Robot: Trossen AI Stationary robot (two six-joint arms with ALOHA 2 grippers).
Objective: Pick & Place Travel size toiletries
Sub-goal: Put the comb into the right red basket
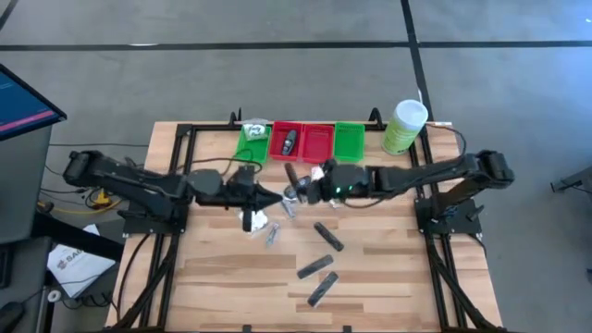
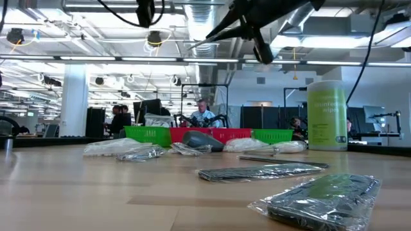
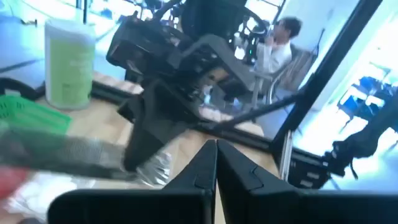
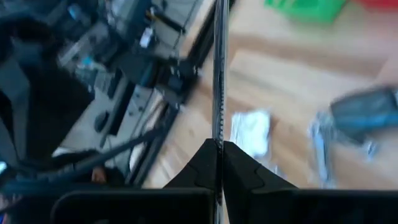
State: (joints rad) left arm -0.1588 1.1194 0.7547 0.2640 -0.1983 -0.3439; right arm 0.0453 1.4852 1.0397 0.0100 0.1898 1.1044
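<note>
Above the table's middle, the right gripper (image 1: 294, 191) is clamped on a thin flat bar (image 4: 217, 74), the left gripper (image 1: 274, 196) closed empty beside it; I judge the next move a carry to the trays (image 1: 316, 141) at the far edge.

A grey concrete floor (image 1: 277, 83) is seen around the wooden counter (image 1: 388, 277), crossed by dark lines. At nine o'clock from the counter a monitor (image 1: 23, 102) is placed, with yellow cabling and papers (image 1: 79, 264) on the floor at about eight o'clock. Beyond the counter an open hall is shown, lit by ceiling strip lights (image 2: 96, 61) under exposed ducts. A white column (image 2: 74, 99) stands at ten o'clock. Seated people (image 2: 203, 114) and dark desks with screens are seen at twelve o'clock.
</note>
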